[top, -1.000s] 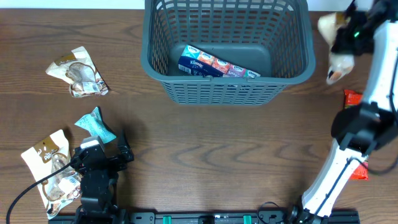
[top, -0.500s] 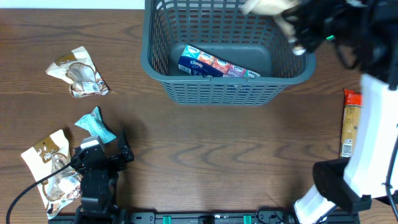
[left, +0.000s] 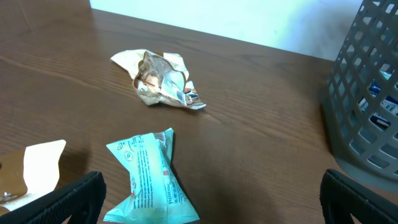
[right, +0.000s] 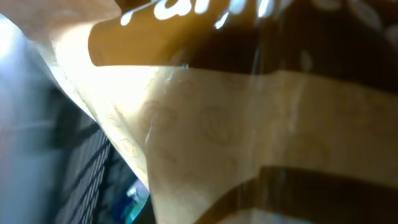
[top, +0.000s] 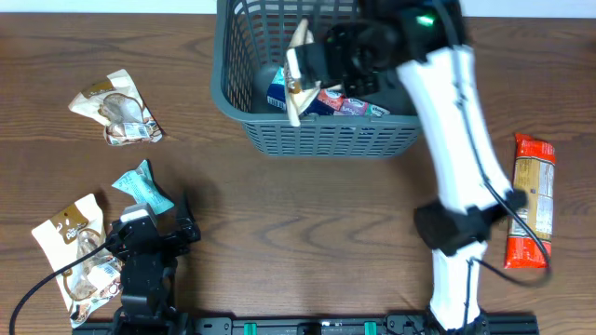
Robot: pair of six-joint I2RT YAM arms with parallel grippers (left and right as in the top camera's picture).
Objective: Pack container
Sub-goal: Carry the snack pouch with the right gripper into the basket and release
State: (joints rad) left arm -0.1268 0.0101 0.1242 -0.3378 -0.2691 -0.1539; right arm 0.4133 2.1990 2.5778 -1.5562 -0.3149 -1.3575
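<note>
Two arms are seen from overhead. The large dark grey-blue plastic lattice basket (top: 335, 140) is set at the far middle of the brown wooden table (top: 307, 233). The right gripper (top: 321, 63) is held over the basket's left half, clamped tight on a cream-and-brown foil snack pouch (top: 298, 65) that hangs above the interior. A blue printed tissue pack (top: 279, 95) is seen on the basket floor beneath it. Well to the basket's left, a crumpled cream-and-brown wrapper (top: 116, 110) is laid. Further to the front-left, a teal sachet (top: 144, 189) and a flat cream pouch (top: 70, 244) are found beside the left gripper (top: 154, 233), whose jaws are spread wide with nothing between them. Well to the basket's right, a long orange-red packet (top: 529, 200) is laid.

From the left wrist, two black fingers (left: 74, 196) are shown far apart and empty. The teal sachet is seen just ahead of them, the crumpled wrapper beyond, and the basket's wall at the right edge.

From the right wrist, the view is filled by the gripped snack pouch, very close and blurred. A dim strip of the basket's lattice is made out at the lower left.
</note>
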